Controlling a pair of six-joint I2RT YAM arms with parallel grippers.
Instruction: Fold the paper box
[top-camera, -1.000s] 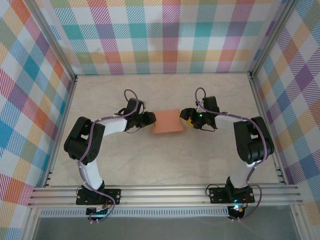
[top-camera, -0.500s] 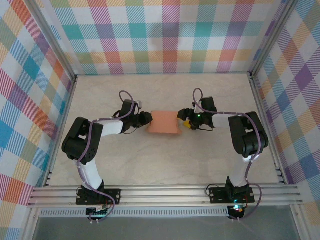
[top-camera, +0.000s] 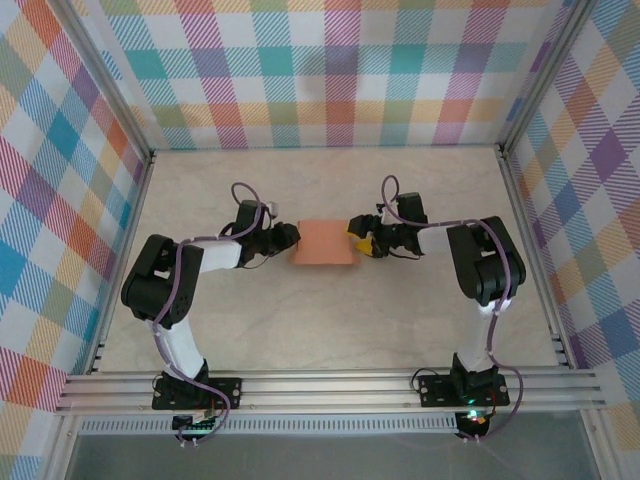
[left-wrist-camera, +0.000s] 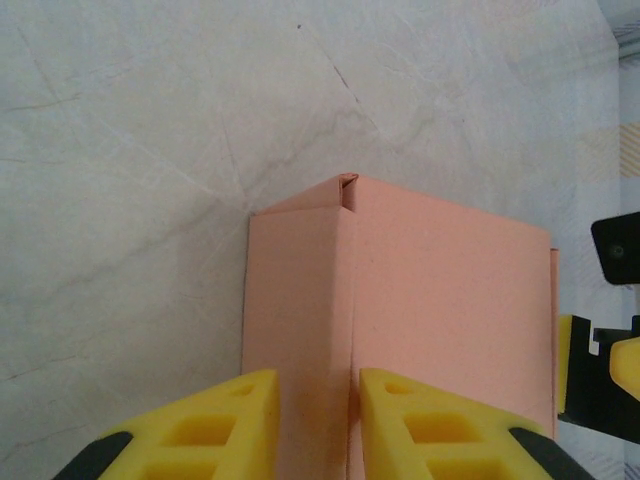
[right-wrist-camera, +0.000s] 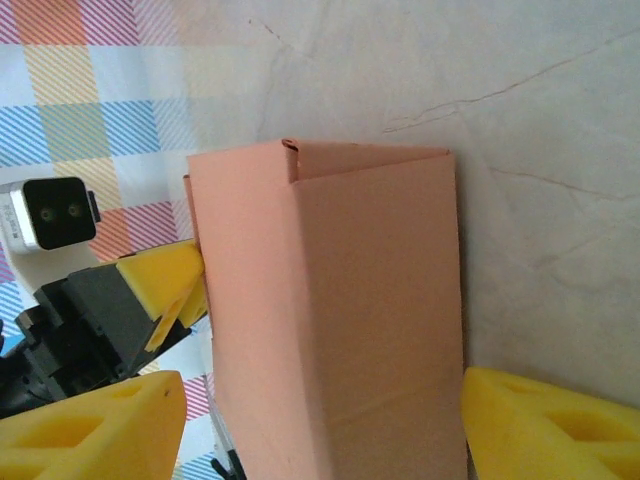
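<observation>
On the marbled table (top-camera: 330, 330), mid-surface: one salmon paper box (top-camera: 322, 243), folded up, lying between two grippers.
Left gripper (left-wrist-camera: 318, 390): yellow fingers drawn close, pinching the box's near end at a crease. Right gripper (right-wrist-camera: 325, 380): fingers spread wide astride the opposite end, one touching its side, a slight gap at the other.

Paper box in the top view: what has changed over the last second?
The paper box slid a little to the left and squared up. The right end effector followed it leftward, and the left end effector backed off the same way. Both stayed at opposite ends of the box, which kept its folded shape.
</observation>
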